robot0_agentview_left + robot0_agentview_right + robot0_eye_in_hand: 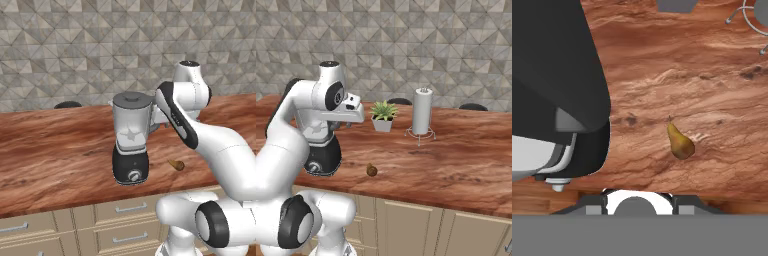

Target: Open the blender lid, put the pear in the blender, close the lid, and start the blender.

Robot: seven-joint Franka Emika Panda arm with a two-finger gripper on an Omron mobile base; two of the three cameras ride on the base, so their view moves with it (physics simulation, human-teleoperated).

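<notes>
The blender stands on the wooden counter, a clear grey jar on a black base with a silver knob. The blender lid sits shut on the jar's rim. The pear lies on the counter to the right of the base, apart from it; it is small and brownish and lies right of the blender's dark bulk in the hand view. My gripper hovers high beside the jar's upper right side, above the counter. Its fingers are spread apart and hold nothing.
A white paper-towel roll on a wire stand and a small potted plant stand further right on the counter. Dark round objects sit by the tiled back wall. Drawers run below the counter's front edge.
</notes>
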